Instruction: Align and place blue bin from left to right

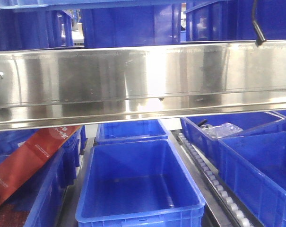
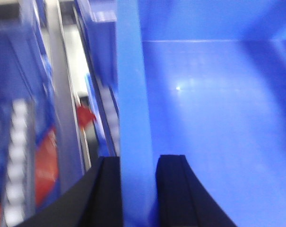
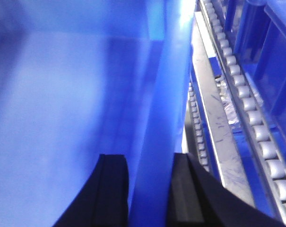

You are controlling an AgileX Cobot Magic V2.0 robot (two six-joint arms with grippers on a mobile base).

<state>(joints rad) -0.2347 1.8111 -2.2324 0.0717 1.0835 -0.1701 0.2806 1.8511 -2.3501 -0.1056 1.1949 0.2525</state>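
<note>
A blue bin with nothing in it sits in the lower middle of the front view; neither arm shows there. In the left wrist view my left gripper straddles the left wall's thick rim, one black finger outside and one inside, pressed against it. The bin's bare floor lies to the right. In the right wrist view my right gripper clamps the right wall the same way, with the bin's inside to the left.
A steel shelf beam crosses above the bin. A roller rail runs along its right side, with more blue bins beyond it. Another bin stands behind. A red carton leans among bins at the left.
</note>
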